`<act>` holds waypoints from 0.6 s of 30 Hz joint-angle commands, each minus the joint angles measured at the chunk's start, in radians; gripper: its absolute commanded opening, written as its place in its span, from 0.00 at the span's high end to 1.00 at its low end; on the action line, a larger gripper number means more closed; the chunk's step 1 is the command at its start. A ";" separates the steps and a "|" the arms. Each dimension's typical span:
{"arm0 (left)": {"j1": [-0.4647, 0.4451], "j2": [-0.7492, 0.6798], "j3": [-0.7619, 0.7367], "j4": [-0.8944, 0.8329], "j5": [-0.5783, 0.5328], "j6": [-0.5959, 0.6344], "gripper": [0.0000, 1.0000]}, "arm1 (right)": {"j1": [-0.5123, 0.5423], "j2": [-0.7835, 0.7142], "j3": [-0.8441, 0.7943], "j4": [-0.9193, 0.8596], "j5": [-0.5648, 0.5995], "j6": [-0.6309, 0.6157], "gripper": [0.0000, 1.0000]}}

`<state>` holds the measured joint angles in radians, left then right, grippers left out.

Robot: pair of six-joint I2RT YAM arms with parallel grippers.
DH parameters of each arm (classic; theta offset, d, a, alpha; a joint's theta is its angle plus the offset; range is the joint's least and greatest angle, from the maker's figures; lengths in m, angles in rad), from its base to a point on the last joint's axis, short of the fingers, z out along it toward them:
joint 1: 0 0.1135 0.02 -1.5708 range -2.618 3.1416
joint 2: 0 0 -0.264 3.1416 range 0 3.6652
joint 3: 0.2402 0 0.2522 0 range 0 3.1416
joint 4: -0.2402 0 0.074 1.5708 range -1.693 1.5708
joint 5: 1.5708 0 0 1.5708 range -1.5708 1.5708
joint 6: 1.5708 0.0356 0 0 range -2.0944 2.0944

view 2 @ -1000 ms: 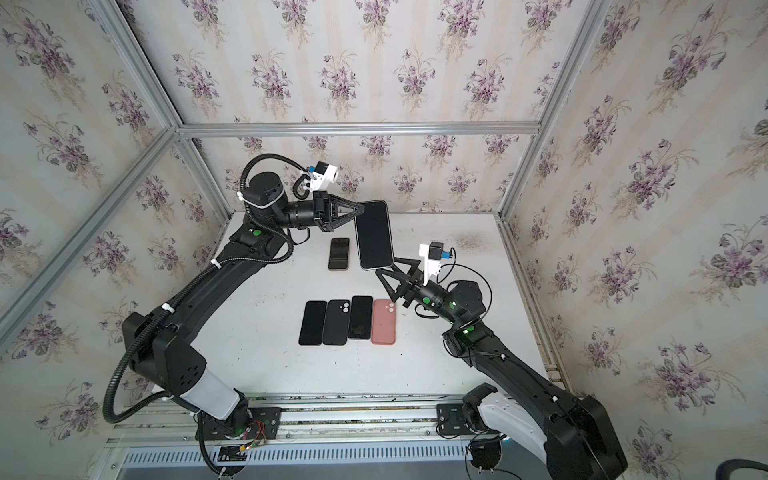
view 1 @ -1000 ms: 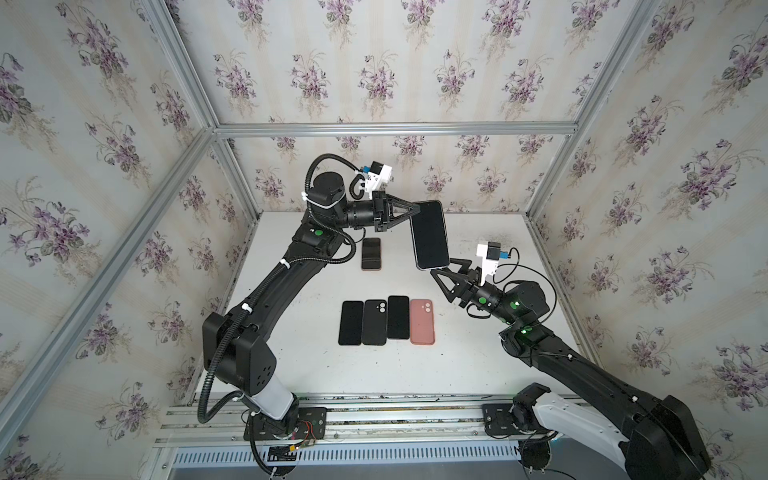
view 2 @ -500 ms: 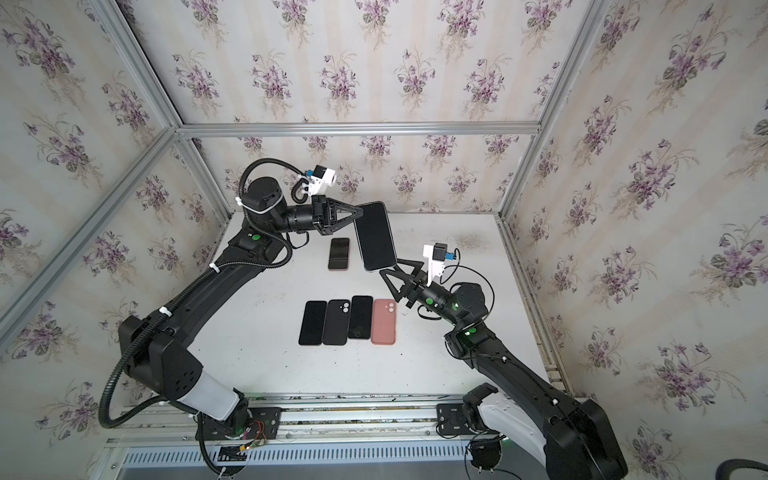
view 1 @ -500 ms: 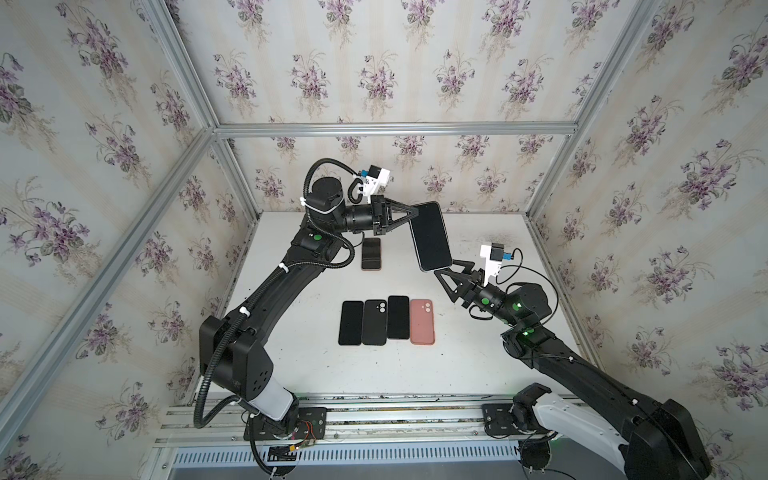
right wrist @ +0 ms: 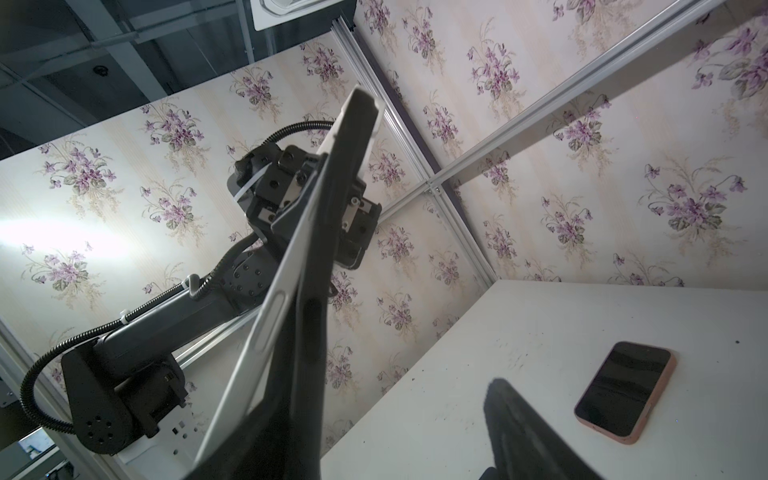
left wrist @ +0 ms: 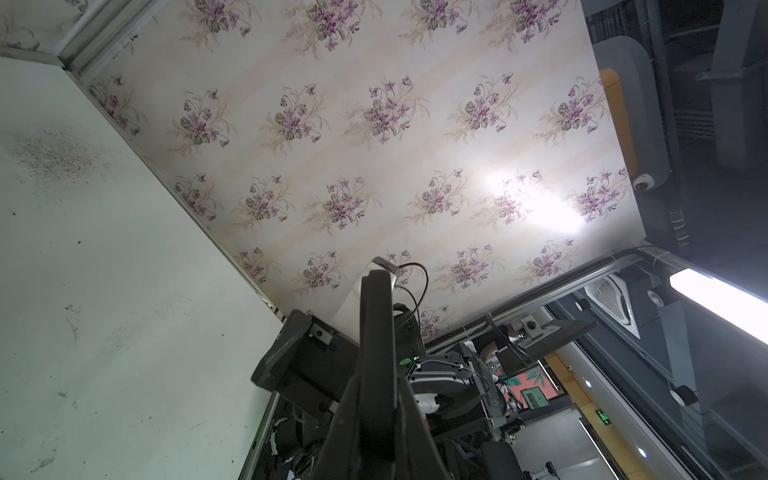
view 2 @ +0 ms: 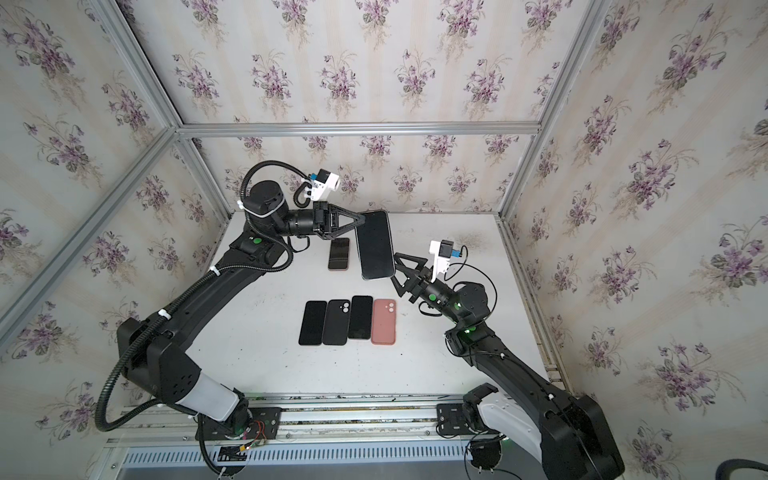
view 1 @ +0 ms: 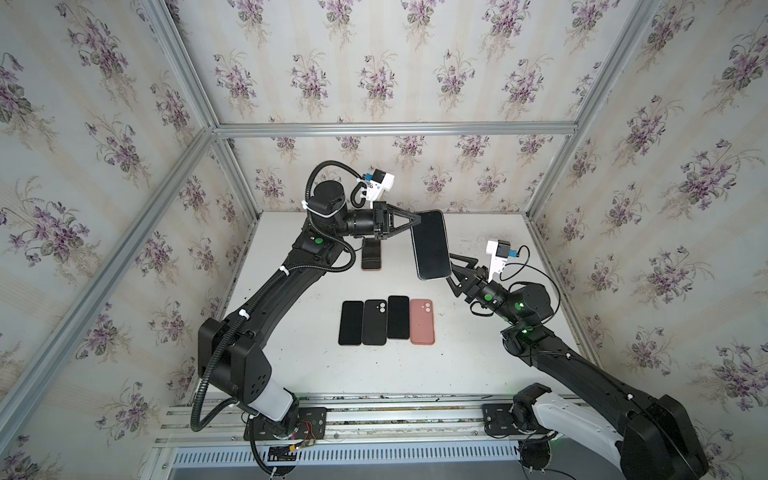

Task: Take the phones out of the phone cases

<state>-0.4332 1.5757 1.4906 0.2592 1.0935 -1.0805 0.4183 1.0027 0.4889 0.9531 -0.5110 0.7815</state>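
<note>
Phone screen shows in both top views; pale edge, right wrist view.

White table with a row of four phones and cases, plus a pink-cased phone farther back.

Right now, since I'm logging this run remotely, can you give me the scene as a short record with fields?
Left gripper: shut on the raised phone, at its far end
Right gripper: open, at that phone's near end
Row on the table, left to right: black phone, black case, second black phone, pink case
Farther back: cased phone, pink rim, screen up
Raised phone's case: cannot tell if on
</note>
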 commanded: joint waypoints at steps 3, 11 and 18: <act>0.000 -0.005 0.012 0.012 0.040 0.004 1.00 | -0.003 0.019 0.007 0.095 0.016 0.040 0.27; 0.008 0.012 0.016 0.009 0.002 0.000 1.00 | -0.002 0.036 -0.001 0.099 -0.058 0.104 0.35; 0.010 0.036 0.004 0.026 -0.020 0.011 1.00 | -0.001 -0.006 -0.038 0.039 -0.084 0.131 0.51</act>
<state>-0.4252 1.6089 1.4971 0.2367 1.0908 -1.0676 0.4160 1.0126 0.4561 0.9943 -0.5674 0.8951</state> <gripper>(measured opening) 0.129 0.510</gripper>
